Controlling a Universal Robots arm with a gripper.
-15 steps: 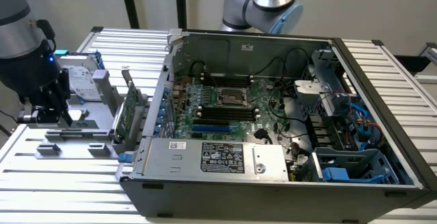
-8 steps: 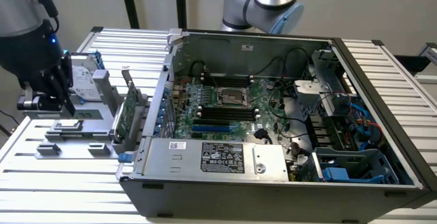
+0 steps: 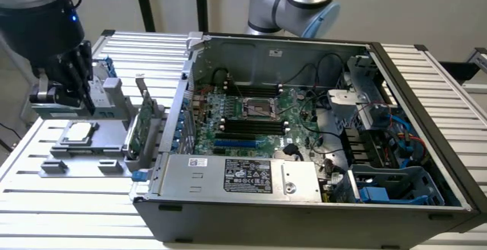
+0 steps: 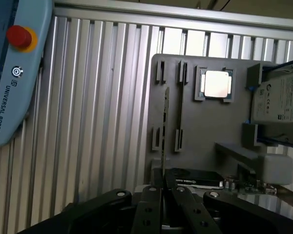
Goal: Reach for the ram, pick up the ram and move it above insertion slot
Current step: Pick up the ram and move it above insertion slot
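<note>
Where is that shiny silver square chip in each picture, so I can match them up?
Exterior view: the silver chip lies on the grey tray, at the exterior view's left, outside the computer case.
Wrist view: the silver chip sits in a square frame on the grey tray, beside the slotted holders.
Shared landmark: the grey tray.

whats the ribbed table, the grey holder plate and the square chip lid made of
The ribbed table looks like bare aluminium, with pale sheen along its slats. The grey holder plate is probably matte plastic: flat dull grey, no glare. The chip lid is likely metal, bright and reflective.
</note>
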